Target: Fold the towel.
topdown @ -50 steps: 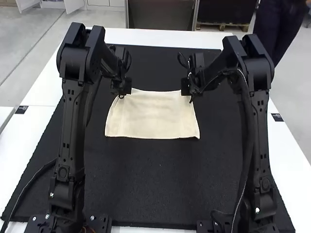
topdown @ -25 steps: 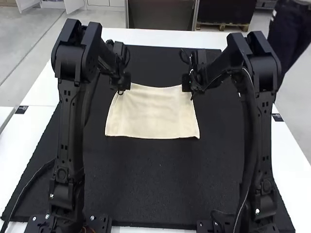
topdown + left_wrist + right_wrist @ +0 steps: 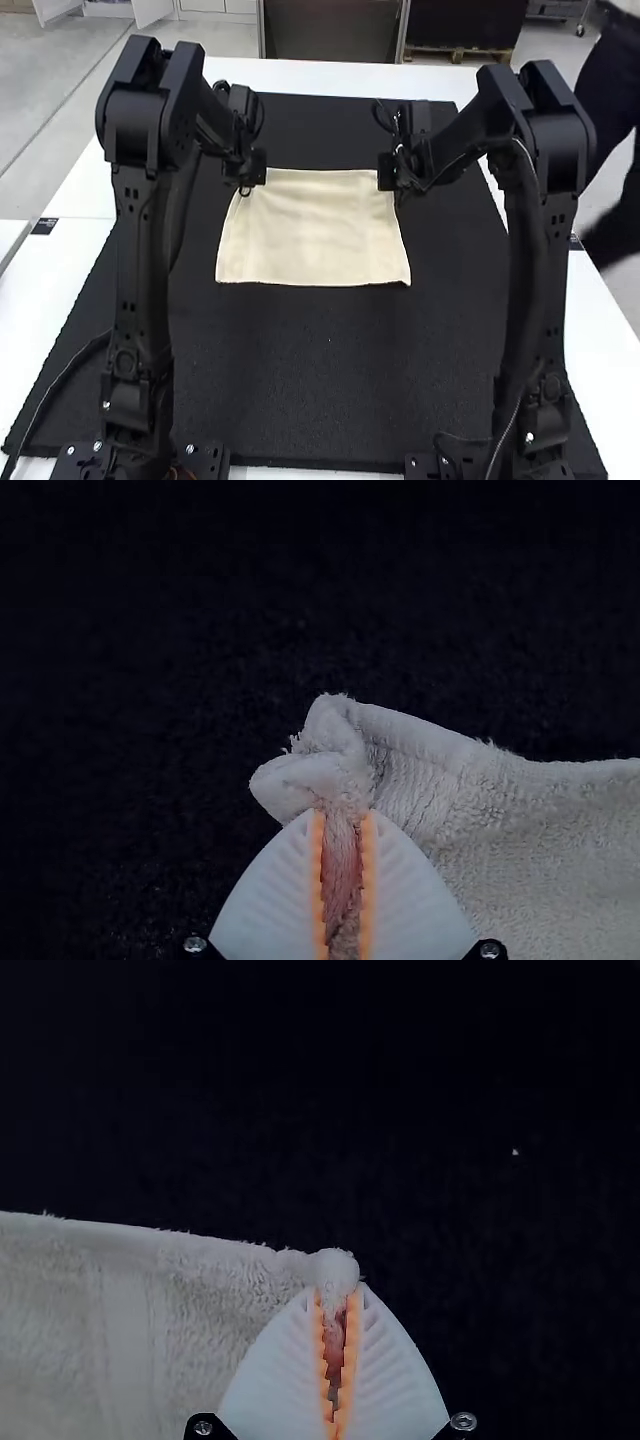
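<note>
The towel (image 3: 312,235) lies on the black mat (image 3: 310,390), in the far half of it, spread in a broad four-sided shape with its near edge almost straight. From its middle, the left gripper (image 3: 247,180) is at ten o'clock and the right gripper (image 3: 388,178) at two o'clock, each at a far corner. Seen the other way, most of the towel runs toward four o'clock from the left gripper and toward eight o'clock from the right.

In the left wrist view, the left gripper (image 3: 345,813) is clenched on its corner; the cloth is pinched between the orange pads (image 3: 367,880), with a rumpled fold beyond the fingertips. In the right wrist view, the right gripper (image 3: 338,1291) has the other corner nipped, a small rounded nub poking out past its tips.

The mat rests on the white surface (image 3: 65,285).
</note>
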